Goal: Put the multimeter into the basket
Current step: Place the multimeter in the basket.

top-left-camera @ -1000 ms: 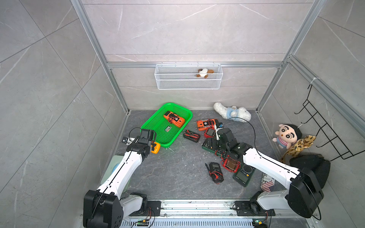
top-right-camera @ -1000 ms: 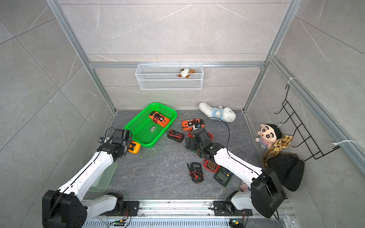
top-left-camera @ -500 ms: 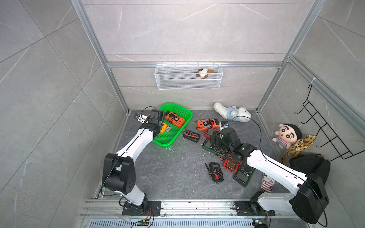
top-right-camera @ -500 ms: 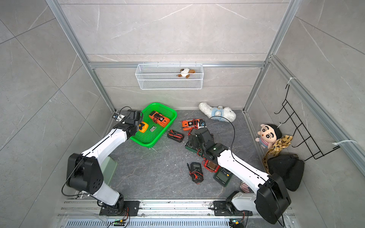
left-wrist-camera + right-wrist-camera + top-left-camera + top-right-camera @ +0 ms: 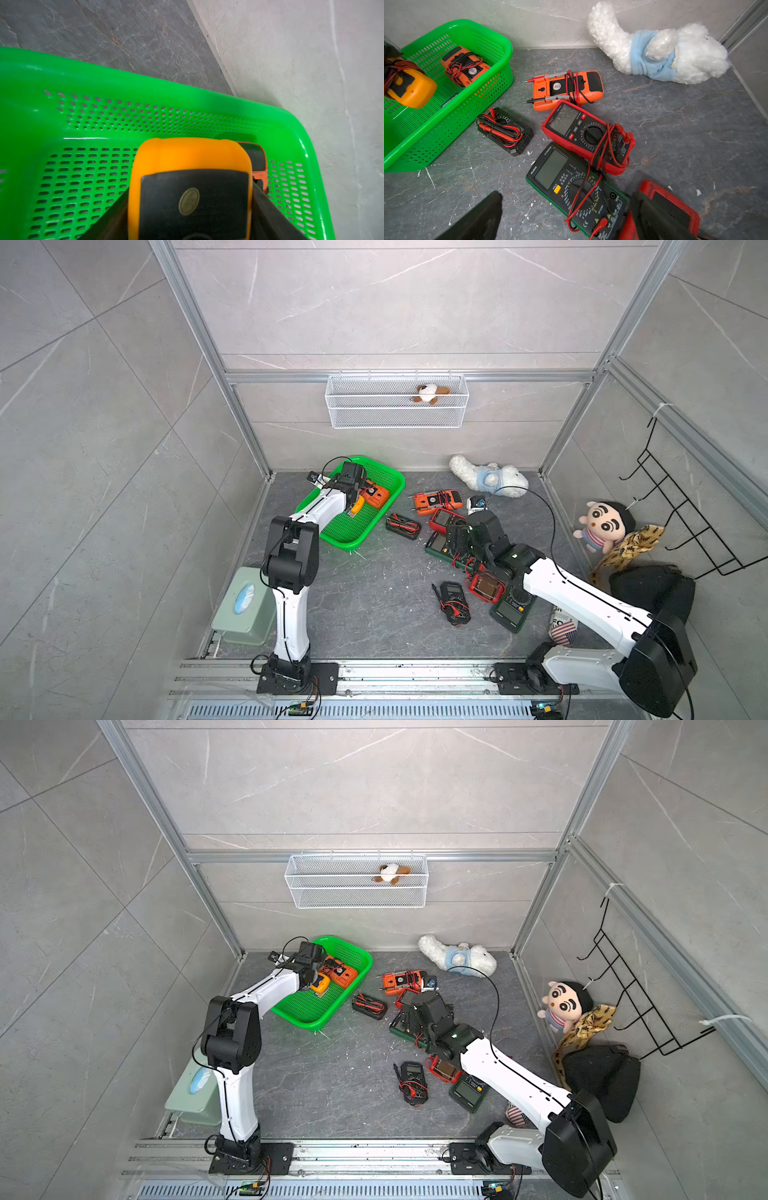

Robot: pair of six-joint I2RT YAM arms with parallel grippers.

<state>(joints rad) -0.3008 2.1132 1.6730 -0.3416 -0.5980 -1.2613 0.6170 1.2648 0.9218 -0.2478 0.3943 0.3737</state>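
The bright green basket stands at the back left of the floor. My left gripper is shut on a yellow multimeter, held over the basket's inside. An orange multimeter lies in the basket beside it. My right gripper is open and holds nothing, low over a green multimeter.
On the floor near the right gripper lie a red multimeter, an orange one and a small black one. Further forward are several more. A white plush, a doll and a pale green tissue box line the edges.
The left arm has carried the yellow multimeter from the floor in front of the basket to over its inside. The right gripper has shifted a little and stays open.
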